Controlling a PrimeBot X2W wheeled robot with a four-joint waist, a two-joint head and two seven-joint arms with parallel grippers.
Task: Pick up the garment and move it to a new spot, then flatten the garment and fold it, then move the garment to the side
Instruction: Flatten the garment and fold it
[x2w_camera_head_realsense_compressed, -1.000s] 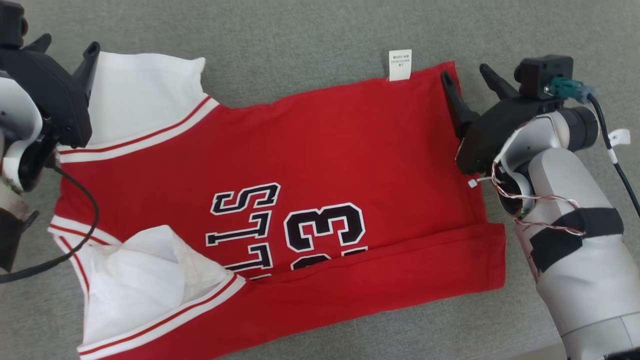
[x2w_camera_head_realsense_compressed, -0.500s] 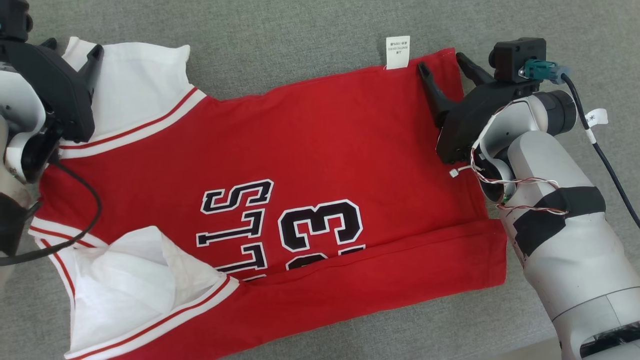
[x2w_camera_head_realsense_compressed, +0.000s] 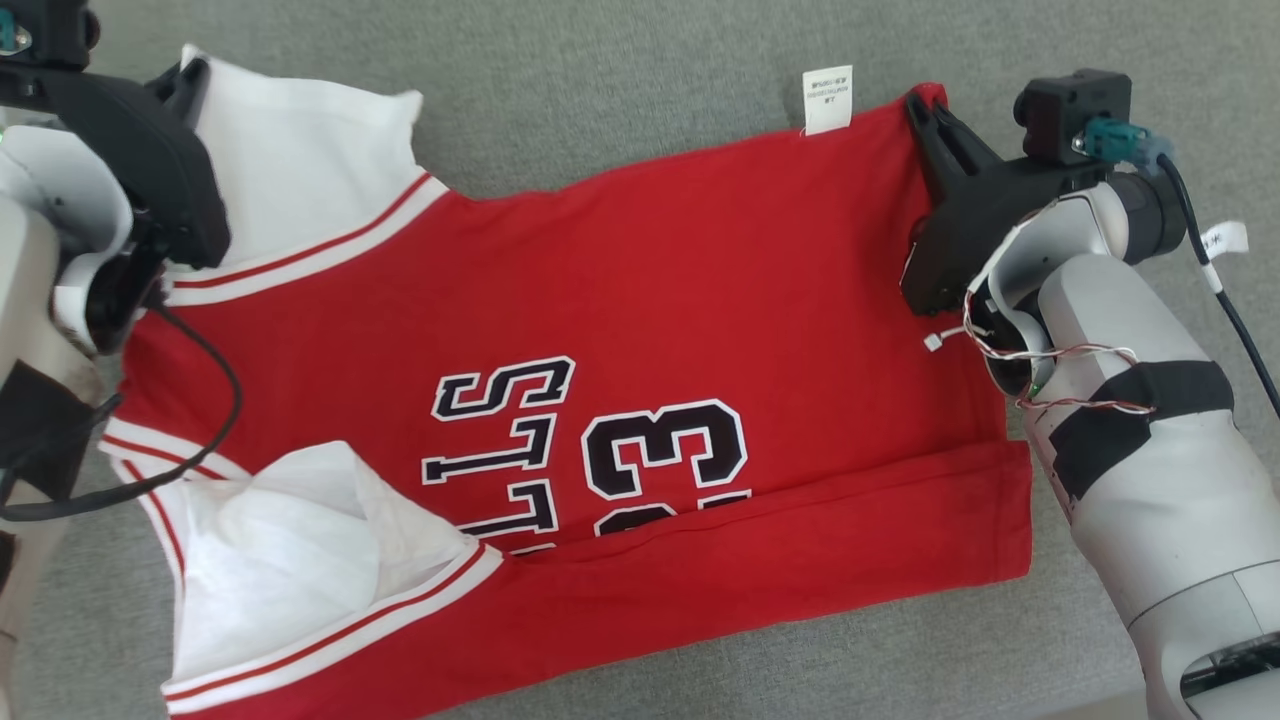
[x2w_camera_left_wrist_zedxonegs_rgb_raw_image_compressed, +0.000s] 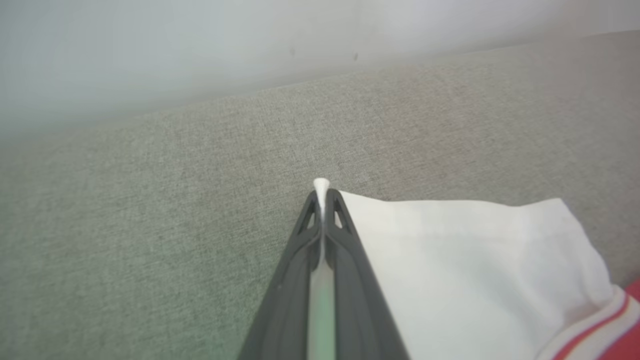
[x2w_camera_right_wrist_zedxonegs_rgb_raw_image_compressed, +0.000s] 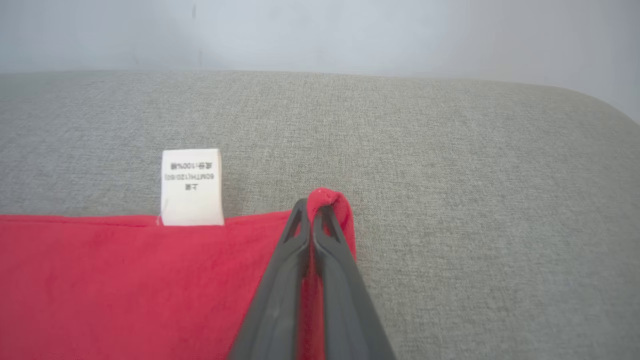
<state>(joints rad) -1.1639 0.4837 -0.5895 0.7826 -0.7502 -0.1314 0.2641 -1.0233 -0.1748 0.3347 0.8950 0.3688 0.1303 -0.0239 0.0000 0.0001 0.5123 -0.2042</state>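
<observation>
Red short-sleeved fabric basketball jersey with white trim and black print lies spread on grey woven fabric surface, its near edge folded up over the print. Small white rectangular care label sticks out from the jersey's far edge. Just right of the label, right gripper has jaws closed, pinching the jersey's red corner, a bit of red cloth bulging past the fingertips. Well left of the label, left gripper has jaws closed on the jersey's white sleeve corner, a white cloth tip poking out between the fingertips. Black "3" and letters sit nearer than the label, slightly left. The other white sleeve lies crumpled, far down-left of the label.
</observation>
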